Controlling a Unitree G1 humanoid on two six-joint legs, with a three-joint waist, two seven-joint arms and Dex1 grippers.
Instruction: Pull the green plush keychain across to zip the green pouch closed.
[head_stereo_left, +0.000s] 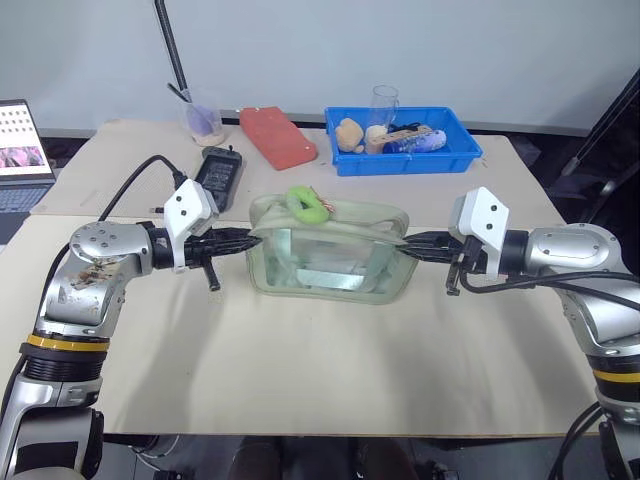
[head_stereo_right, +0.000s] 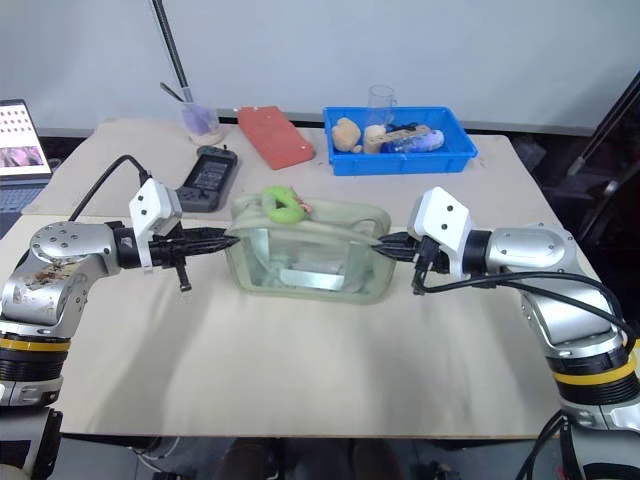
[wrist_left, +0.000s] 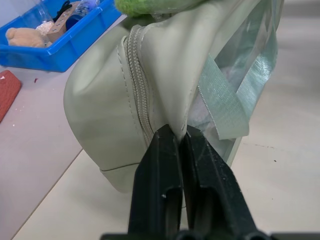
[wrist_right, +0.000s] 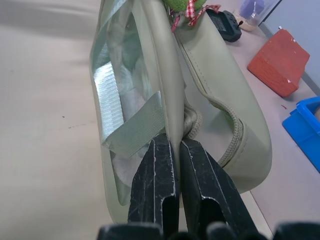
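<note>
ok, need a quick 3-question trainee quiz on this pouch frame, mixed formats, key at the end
1. True or false: both grippers, left and right, are shut on the green pouch.
2. The green plush keychain lies on the pouch nearer which end? A) the left gripper's B) the right gripper's C) dead centre
3. Fill in: the bear-shaped toy sits in the blue ____.

Key: 1 true; 2 A; 3 tray.

Bright, even light; soft shadows; wrist views blur up close.
</note>
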